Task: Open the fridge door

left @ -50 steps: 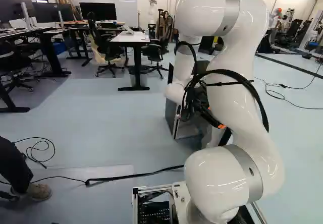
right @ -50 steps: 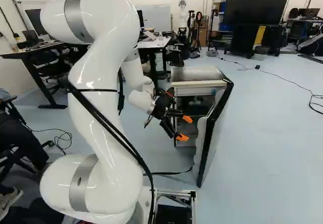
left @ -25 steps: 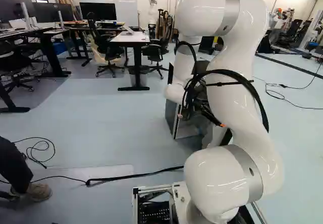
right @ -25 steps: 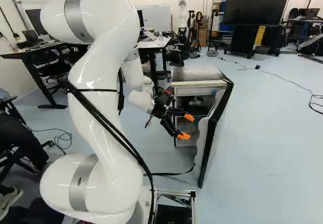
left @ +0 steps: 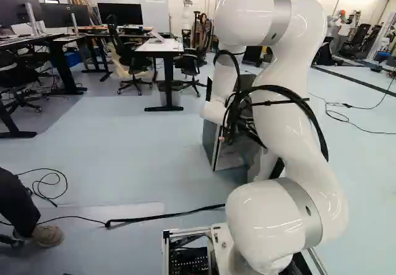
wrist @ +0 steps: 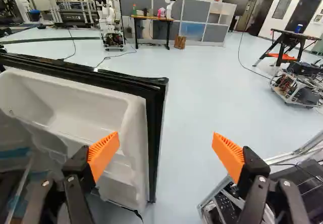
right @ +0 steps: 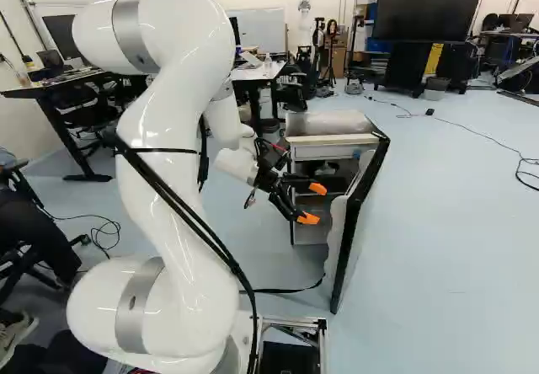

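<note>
Had hand [wrist: 166,148] spread apart, gripping nothing, with fridge door [wrist: 86,103] standing open ahead and off to one side. Looked rigid, fairly heavy, slick-lined; probably called for hooking the black free edge [wrist: 155,138].

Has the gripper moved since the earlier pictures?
Yes: in the right base view, the gripper has shifted upward and slightly to the right, judged against the fridge cabinet.

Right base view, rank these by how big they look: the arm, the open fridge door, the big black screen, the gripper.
1. Arm
2. Fridge door and black screen, too alike to rank
3. Gripper
</note>
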